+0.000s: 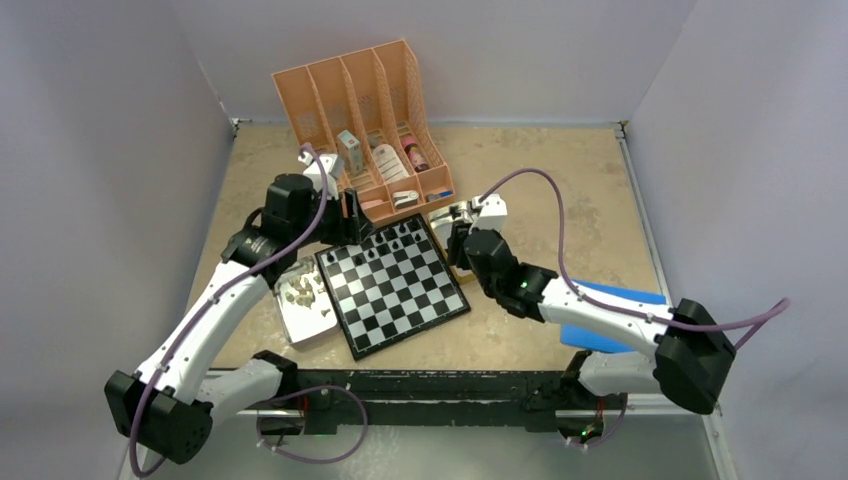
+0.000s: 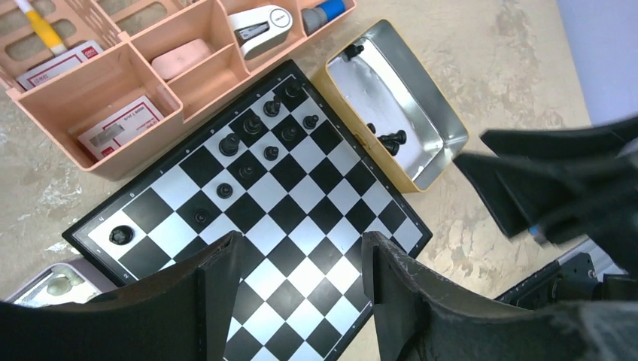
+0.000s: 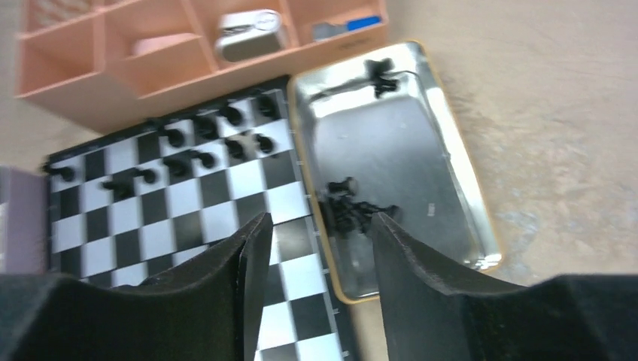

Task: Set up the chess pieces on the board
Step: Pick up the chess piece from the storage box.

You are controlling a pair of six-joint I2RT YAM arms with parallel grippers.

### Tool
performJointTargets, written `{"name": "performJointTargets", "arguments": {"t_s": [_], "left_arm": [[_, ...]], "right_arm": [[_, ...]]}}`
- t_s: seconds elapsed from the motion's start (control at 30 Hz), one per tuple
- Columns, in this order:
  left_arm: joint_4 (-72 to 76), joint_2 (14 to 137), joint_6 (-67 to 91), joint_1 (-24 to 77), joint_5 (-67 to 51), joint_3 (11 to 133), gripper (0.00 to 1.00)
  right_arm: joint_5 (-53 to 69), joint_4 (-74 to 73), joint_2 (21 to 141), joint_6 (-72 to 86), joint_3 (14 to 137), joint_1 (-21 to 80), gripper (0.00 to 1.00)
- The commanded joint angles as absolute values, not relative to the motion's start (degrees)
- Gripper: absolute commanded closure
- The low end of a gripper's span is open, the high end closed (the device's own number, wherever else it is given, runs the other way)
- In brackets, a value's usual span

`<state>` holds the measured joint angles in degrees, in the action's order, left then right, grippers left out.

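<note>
The board [image 1: 392,285] lies in the middle of the table. Several black chess pieces [image 2: 252,124] stand on its far rows, and one more stands alone on a corner square [image 2: 120,235]. Pale beige pieces [image 1: 300,292] lie in a metal tray [image 1: 312,330] to the left of the board. More black pieces [image 3: 350,210] lie in a second metal tray [image 3: 466,188] to its right. My left gripper [image 2: 301,244] hovers open over the board with nothing between its fingers. My right gripper [image 3: 320,226] is open and holds nothing. It hangs over the board's right edge and that tray's rim.
A peach organiser [image 1: 370,130] with small boxes and bottles stands just behind the board. A blue sheet [image 1: 620,320] lies under the right arm. In the left wrist view the right arm [image 2: 572,180] shows dark beside the right tray.
</note>
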<state>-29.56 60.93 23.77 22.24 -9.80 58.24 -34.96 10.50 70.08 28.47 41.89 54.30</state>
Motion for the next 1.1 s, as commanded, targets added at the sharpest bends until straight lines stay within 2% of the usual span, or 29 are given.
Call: {"name": "performJointTargets", "arguments": {"t_s": [0.0,0.1,0.27,0.43,0.8,1.07], "left_arm": [[-30.02,56.73,19.59,22.06,-12.93,56.23,0.41],[-30.51,54.23,19.60,22.06,-13.59,54.66,0.41],[-28.55,51.20,19.37,22.05,-16.51,50.69,0.42],[-30.28,51.67,17.66,22.06,-16.09,51.64,0.42],[-29.81,52.11,16.97,22.06,-19.41,51.35,0.43],[-29.80,51.46,16.96,22.14,-19.60,50.98,0.43]], "right_arm": [[-33.85,7.12,72.92,29.28,45.38,49.90,0.50],[-32.86,4.98,76.33,29.25,47.19,47.13,0.58],[-27.60,1.77,83.53,28.18,50.68,42.36,0.60],[-23.41,-1.48,89.38,28.38,55.26,41.17,0.64],[-19.77,-11.46,97.94,27.81,62.93,39.08,0.65],[-19.05,-15.48,100.51,27.85,63.94,38.16,0.64]]}}
